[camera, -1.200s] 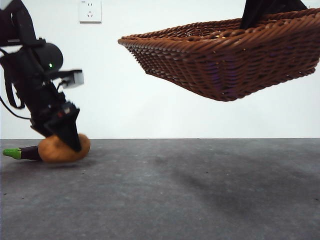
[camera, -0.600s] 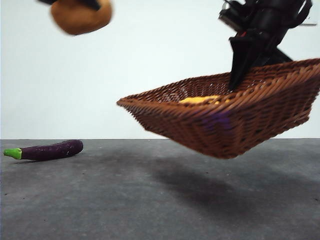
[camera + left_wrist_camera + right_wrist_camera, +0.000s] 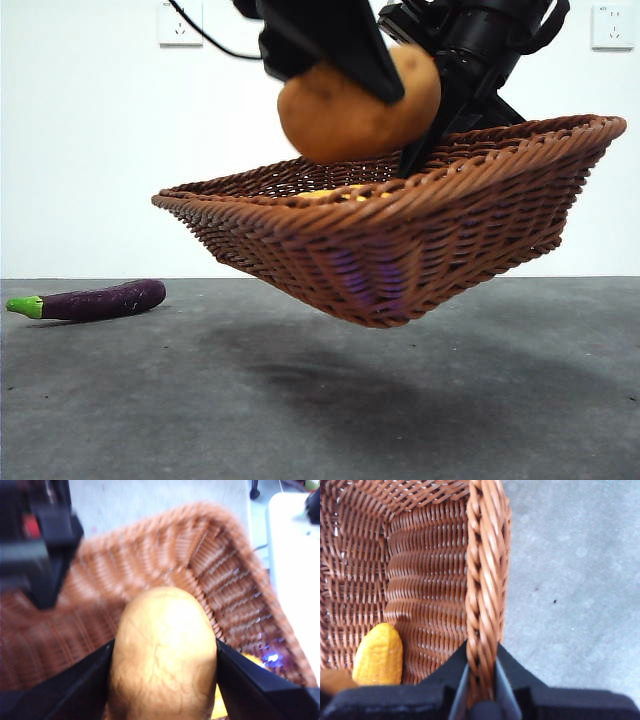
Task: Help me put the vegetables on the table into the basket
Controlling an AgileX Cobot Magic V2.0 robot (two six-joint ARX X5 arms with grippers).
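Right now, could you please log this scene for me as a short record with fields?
left gripper: shut on the potato, above the basket
right gripper: shut on the basket's braided rim, basket tilted, off the table
yellow vegetable: inside the basket
eggplant: lying on the table, outside the basket

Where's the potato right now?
In the front view the potato is held in the left gripper above the raised basket, just over its rim. The right gripper holds the basket's rim.
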